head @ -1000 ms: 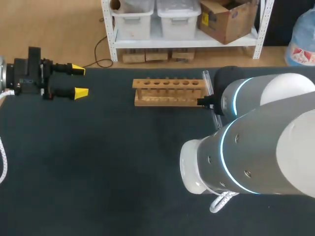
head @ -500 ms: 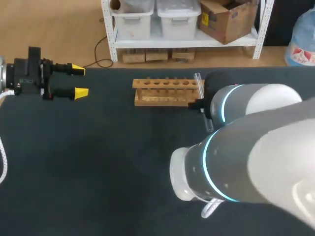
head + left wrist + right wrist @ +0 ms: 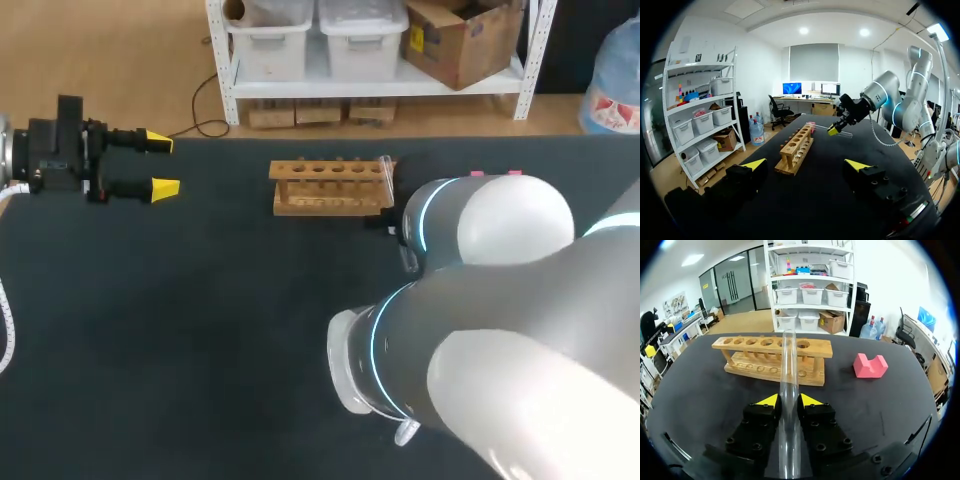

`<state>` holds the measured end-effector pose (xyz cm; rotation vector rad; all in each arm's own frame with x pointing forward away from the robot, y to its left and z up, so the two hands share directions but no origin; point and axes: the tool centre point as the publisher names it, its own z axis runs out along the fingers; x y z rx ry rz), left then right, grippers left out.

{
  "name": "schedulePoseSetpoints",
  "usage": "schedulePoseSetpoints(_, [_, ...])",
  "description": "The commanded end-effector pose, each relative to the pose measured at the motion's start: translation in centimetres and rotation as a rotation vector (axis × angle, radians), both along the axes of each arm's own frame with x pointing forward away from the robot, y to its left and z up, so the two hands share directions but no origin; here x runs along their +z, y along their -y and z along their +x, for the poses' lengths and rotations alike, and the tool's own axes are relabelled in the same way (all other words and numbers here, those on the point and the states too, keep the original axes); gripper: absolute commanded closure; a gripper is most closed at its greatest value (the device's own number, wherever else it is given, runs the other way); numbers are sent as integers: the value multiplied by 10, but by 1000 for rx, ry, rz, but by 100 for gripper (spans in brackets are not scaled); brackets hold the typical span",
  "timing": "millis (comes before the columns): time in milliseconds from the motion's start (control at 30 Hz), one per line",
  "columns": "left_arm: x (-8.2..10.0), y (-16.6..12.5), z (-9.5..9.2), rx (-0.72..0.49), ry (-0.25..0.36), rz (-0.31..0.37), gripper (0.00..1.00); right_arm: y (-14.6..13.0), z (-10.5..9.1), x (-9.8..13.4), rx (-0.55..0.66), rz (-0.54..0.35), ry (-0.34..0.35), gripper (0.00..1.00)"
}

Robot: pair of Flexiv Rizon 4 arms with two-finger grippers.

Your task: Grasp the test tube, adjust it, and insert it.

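A clear glass test tube [image 3: 788, 365] stands between the yellow tips of my right gripper [image 3: 789, 400], which is shut on it. The tube points ahead toward the wooden rack [image 3: 772, 356] with its row of holes. In the head view the tube [image 3: 386, 178] rises at the right end of the rack [image 3: 330, 188]; my right arm's bulky joints hide the gripper there. From the left wrist view, the right gripper [image 3: 836, 129] hangs above the table beyond the rack [image 3: 797, 152]. My left gripper [image 3: 150, 165] is open at the table's far left, holding nothing.
A pink notched block [image 3: 870, 365] lies on the dark table to the right of the rack. My right arm [image 3: 480, 330] covers much of the table's near right. The wide stretch of mat between my left gripper and the rack is bare.
My right arm has swung left with the test tube, bringing the tube from beside the rack's right end to over that end. The left arm has stayed still.
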<state>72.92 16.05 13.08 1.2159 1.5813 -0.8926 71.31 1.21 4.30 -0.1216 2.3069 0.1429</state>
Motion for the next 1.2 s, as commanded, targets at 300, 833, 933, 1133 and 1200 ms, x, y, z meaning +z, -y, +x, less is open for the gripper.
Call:
schedulePoseSetpoints(300, [-1,-1,-1,1,5,-3,0,0,3,-6,12,-12,-65,100])
schedulePoseSetpoints(833, [-1,-1,-1,1,5,-3,0,6,6,-4,49,-80,-188,100])
schedulePoseSetpoints(933, [-1,-1,-1,1,5,-3,0,6,7,-6,50,-81,-194,100])
schedulePoseSetpoints(1133, [-1,-1,-1,1,5,-3,0,4,8,-11,53,-78,-208,100])
schedulePoseSetpoints(1200, [-1,-1,-1,1,5,-3,0,3,9,-12,54,-74,-214,100])
